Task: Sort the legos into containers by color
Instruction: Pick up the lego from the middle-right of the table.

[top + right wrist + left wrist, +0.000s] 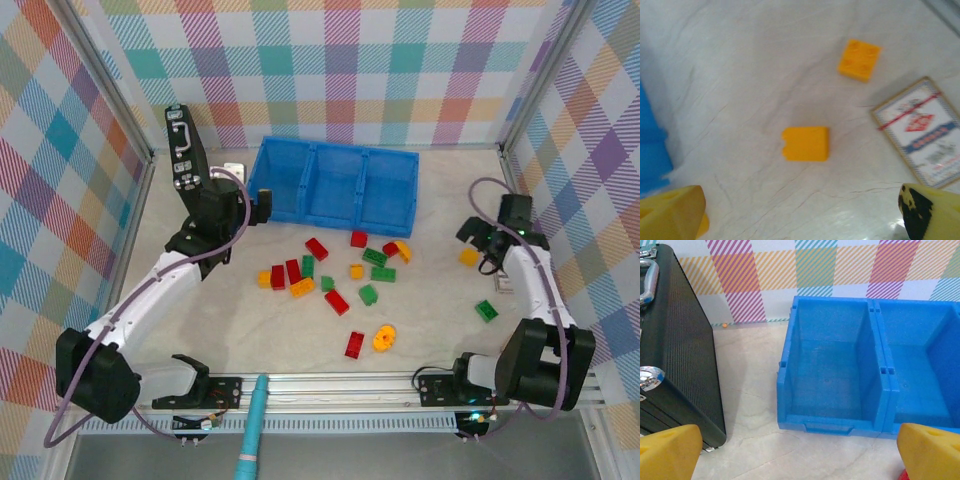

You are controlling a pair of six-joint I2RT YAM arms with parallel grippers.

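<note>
The containers are one blue tray with three open compartments, all bare inside, at the back of the table. Red, green and yellow-orange legos lie scattered in front of it, with a round yellow-orange gear piece nearer me. My left gripper hovers open at the tray's left front corner; in the left wrist view the tray sits just ahead of the gripper. My right gripper is open above a yellow-orange brick, and a second such brick lies farther off. The gripper holds nothing.
A black case with a metal handle stands left of the tray. A white card lies on the table by the right gripper. A lone green brick rests near the right arm. Checked walls enclose the table.
</note>
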